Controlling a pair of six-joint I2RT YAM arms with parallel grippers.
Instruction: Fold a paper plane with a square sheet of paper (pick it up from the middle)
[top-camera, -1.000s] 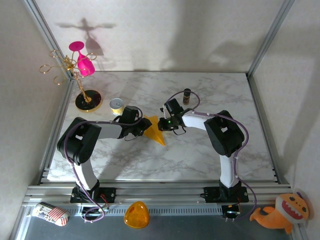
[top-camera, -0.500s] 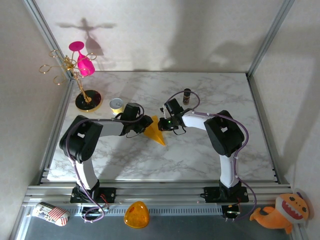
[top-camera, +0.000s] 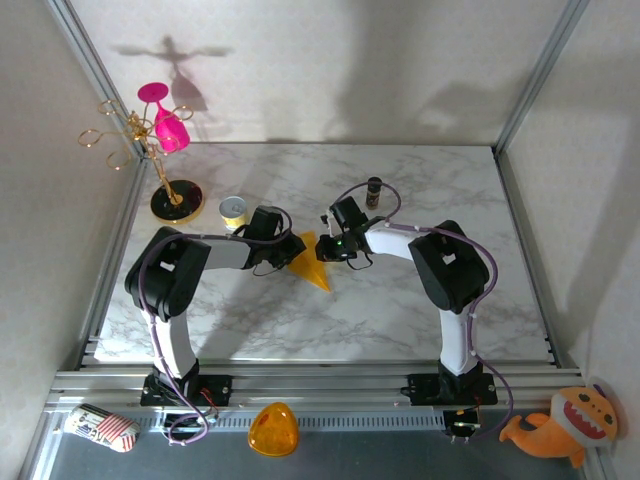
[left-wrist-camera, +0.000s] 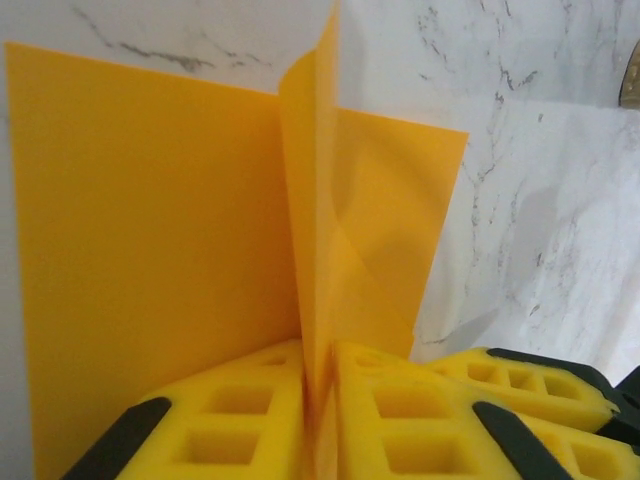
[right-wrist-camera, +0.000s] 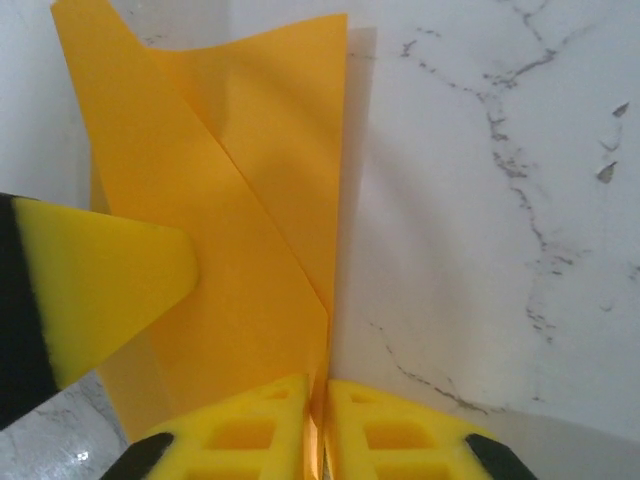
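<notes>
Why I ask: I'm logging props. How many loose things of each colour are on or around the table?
Orange: 3 (folded paper, dome, plush toy)
Yellow: 1 (tin)
Pink: 1 (glass)
Gold: 1 (rack)
Dark: 1 (small bottle)
Red-and-white: 1 (striped item)
Total: 8
</notes>
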